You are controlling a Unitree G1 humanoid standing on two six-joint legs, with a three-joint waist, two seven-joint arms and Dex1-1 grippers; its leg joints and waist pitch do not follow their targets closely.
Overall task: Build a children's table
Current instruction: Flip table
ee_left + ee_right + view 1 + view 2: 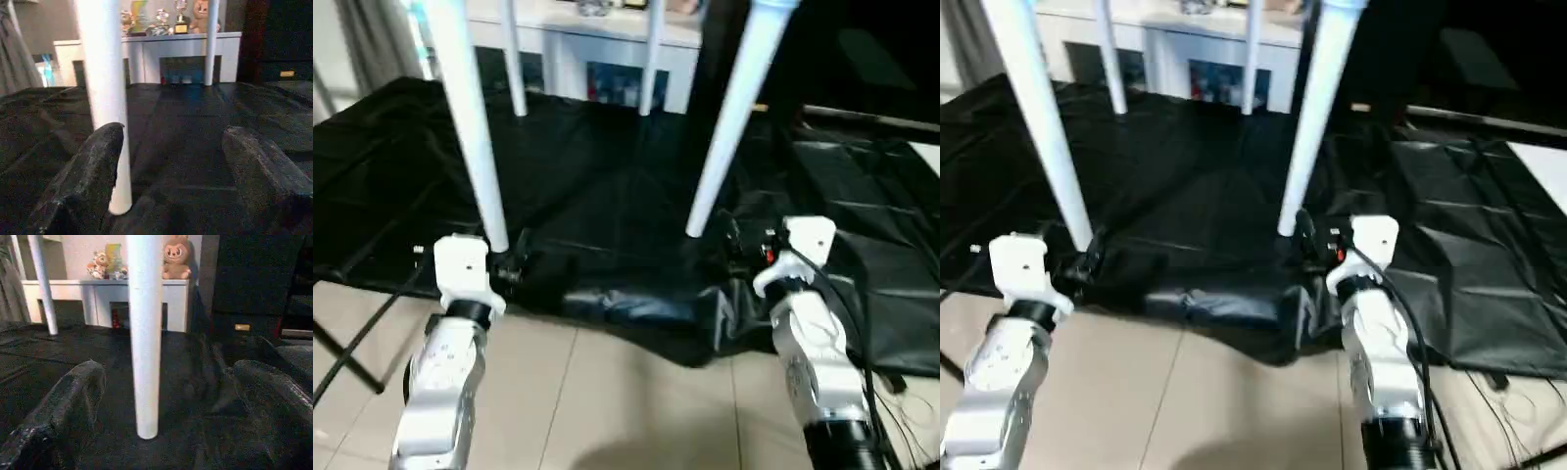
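The children's table stands on its four legs on the black sheet, and the left gripper and right gripper (both wide open, holding nothing) sit by its two near legs, so a bump could tip it.

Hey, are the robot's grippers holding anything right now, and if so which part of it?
Nothing is held. The left gripper stands open with a front table leg beside one finger; the right gripper is open short of the other front leg, not clamping it.
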